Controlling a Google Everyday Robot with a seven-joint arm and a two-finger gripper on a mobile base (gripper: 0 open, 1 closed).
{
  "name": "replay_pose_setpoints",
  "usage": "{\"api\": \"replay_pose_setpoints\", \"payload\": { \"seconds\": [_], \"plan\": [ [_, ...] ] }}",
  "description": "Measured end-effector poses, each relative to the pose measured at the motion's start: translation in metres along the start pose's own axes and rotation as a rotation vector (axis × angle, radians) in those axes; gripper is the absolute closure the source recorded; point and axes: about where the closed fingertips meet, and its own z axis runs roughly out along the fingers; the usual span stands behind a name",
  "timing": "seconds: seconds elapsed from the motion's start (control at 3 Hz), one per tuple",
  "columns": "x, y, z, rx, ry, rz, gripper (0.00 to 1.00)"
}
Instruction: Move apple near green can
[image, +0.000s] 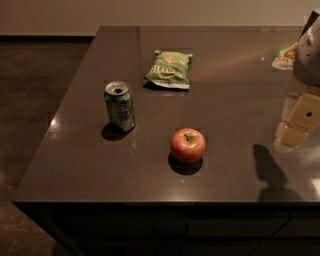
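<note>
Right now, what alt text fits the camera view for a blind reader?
A red apple sits on a dark table, apart from the upright green can; a crisp bag lies behind them, the gripper hovering at right.

Dim warm light. Dark glossy surface (225, 100), glare streak. Behind, pale wall (150, 12); left, brown floor (30, 100). At right edge, hand (299, 122) above surface.

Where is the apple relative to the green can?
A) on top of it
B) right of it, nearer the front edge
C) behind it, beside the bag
B: the apple stands right of the green can, closer to the front; the tool hangs at the right edge, apart from both.
</note>
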Motion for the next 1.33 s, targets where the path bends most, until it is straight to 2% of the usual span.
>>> {"api": "replay_pose_setpoints", "payload": {
  "seconds": [0.33, 0.67, 1.0, 1.33],
  "plan": [
    [0.0, 0.0, 0.0, 0.0, 0.0, 0.0, 0.0],
    [-0.012, 0.005, 0.007, -0.023, -0.045, 0.002, 0.0],
    [-0.036, 0.017, 0.031, -0.085, -0.118, -0.017, 0.0],
    [-0.067, 0.034, 0.056, -0.143, -0.176, -0.07, 0.0]
  ]
}}
